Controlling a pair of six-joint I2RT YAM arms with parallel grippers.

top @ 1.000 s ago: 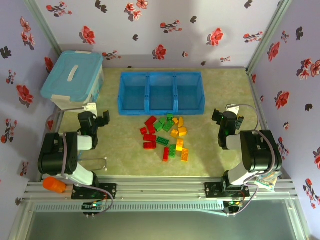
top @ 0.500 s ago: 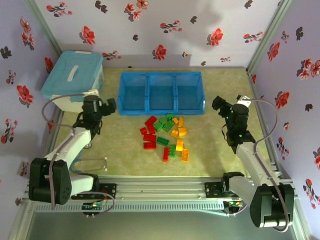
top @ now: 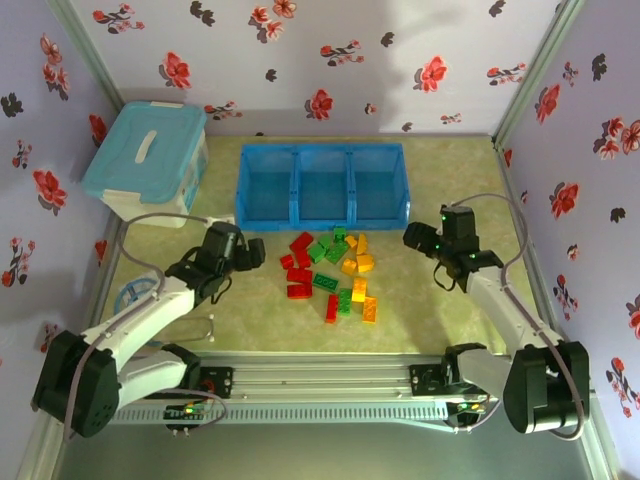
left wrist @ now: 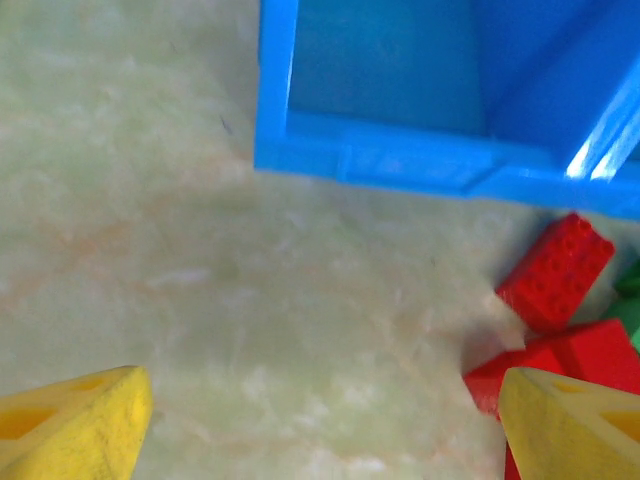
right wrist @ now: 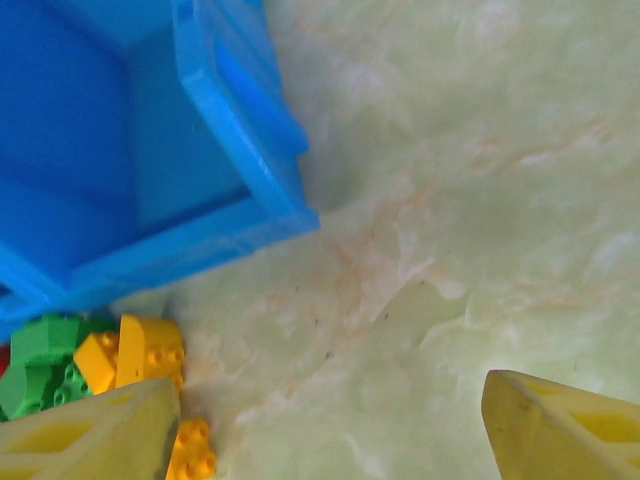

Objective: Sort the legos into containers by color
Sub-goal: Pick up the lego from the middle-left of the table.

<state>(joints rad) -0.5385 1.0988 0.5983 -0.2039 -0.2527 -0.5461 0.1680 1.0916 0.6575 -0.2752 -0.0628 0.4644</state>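
The legos [top: 330,275] sit in one loose heap around the middle of the desk, just on the near side of the tray. Reds [top: 299,268] are toward the left edge, greens [top: 330,250] in the middle, and yellow-orange ones [top: 362,265] toward the right edge.

My guess on handling: hard, light, slick plastic. They won't squash, but they'll probably skid or squirt out if you pinch a corner or the studs. I'd grab across the two flat long sides. I'd also start with a brick on the outside of the heap, since plenty in the middle touch or lean on each other. That red brick [left wrist: 555,270] lying skewed just beside the tray's near wall looks like an easy first pick.

The containers are three compartments of one blue tray [top: 322,222], sitting toward the far edge, roughly centred. All three are empty with bare blue floors, so nothing looks sorted yet. The pale blue lidded tub [top: 150,155] in the far left corner has its lid on.

The left jaws hang low just left of the heap, spread wide. The yellow fingertips [left wrist: 75,420] have only bare desk between them. The right jaws are on the heap's right side, also spread, with fingertips [right wrist: 560,425] holding nothing and orange bricks [right wrist: 150,355] close by.
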